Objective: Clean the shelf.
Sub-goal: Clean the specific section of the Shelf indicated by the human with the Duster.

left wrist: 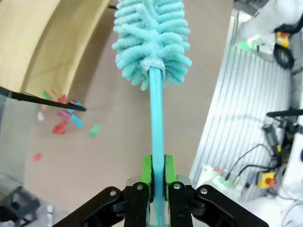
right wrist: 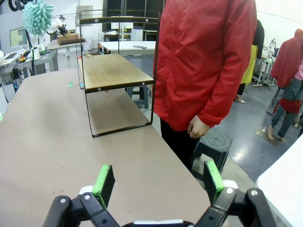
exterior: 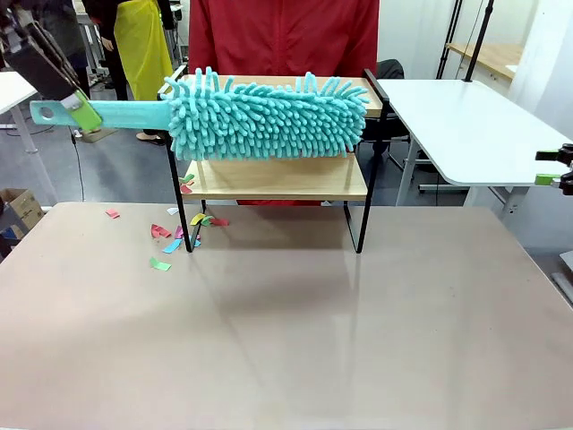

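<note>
Step in hand: sweeping the shelf point(exterior: 273, 175) with the duster point(exterior: 265, 116); fluffy head is in the air in front of the shelf, clear of the upper board.
Left gripper point(exterior: 82, 111): pads clamped on the duster's flat handle end, out past the shelf's left rail.
Right gripper point(right wrist: 158, 182): jaws wide, nothing between them, off the table's right edge.
Shelf position: far edge of the table point(exterior: 295, 331), centre, person point(exterior: 285, 36) just behind.
Doing it well (judgement): keep head level, light contact, draw toward the left end.
Shelf contents: lower board carries a few paper scraps point(exterior: 186, 184) at its left end; upper board hidden by duster.
Table: more scraps by the left legs.
</note>
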You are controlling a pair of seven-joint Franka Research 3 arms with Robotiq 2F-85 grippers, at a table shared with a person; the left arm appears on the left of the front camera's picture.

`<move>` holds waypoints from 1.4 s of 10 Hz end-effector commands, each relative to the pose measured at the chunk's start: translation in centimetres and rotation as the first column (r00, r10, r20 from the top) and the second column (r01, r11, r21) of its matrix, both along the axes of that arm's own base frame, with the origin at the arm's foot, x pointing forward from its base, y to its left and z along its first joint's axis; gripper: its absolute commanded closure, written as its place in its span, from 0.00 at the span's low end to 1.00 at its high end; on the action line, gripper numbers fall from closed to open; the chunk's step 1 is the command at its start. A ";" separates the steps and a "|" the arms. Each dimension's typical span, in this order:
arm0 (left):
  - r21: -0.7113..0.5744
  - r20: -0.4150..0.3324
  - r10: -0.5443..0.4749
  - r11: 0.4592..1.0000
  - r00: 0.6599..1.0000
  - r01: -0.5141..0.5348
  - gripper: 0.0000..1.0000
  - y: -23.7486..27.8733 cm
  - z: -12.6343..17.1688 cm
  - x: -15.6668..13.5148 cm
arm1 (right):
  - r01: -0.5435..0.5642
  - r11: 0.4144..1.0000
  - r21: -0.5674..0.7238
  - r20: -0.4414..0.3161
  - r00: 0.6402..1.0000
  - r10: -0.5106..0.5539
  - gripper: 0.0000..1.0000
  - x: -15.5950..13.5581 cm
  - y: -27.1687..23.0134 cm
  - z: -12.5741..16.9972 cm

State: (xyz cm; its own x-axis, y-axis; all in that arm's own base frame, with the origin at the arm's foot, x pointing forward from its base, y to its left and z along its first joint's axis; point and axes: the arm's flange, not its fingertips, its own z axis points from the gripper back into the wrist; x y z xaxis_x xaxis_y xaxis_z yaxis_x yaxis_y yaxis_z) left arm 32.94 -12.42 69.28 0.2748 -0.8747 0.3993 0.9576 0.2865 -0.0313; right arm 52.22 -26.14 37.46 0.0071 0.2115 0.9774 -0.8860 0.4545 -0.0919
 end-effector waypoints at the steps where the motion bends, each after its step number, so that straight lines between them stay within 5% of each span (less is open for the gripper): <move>1: 0.041 0.068 -0.065 0.997 0.996 0.062 0.87 0.7 0.0 0.7 | -0.003 1.000 -0.004 0.003 1.000 0.003 0.00 0.0 0.3 0.3; 3: 0.264 0.047 -0.123 0.959 0.991 0.107 0.87 -0.1 -1.6 0.7 | -0.003 1.000 -0.004 0.003 1.000 0.003 0.00 0.0 0.3 0.3; 6: 0.519 -0.092 -0.251 0.814 0.964 0.262 0.87 -0.9 -5.7 -0.1 | -0.003 1.000 -0.004 0.003 1.000 0.003 0.00 0.0 0.3 0.3; 10: 0.518 -0.140 -0.219 0.815 0.966 0.260 0.87 1.1 -9.9 -4.6 | -0.003 1.000 -0.004 0.003 1.000 0.003 0.00 0.0 0.3 0.3; 14: 0.520 -0.144 -0.204 0.817 0.968 0.250 0.87 1.0 -9.8 -5.4 | -0.003 1.000 -0.004 0.003 1.000 0.003 0.00 0.0 0.3 0.3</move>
State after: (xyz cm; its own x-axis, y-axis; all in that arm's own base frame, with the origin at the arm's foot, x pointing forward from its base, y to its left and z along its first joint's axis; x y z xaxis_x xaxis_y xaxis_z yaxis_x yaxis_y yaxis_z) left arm 26.82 -10.79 60.05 0.0583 -0.9874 -0.1468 0.9982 0.0594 -0.0028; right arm 52.22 -26.14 37.46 0.0071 0.2114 0.9774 -0.8860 0.4546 -0.0919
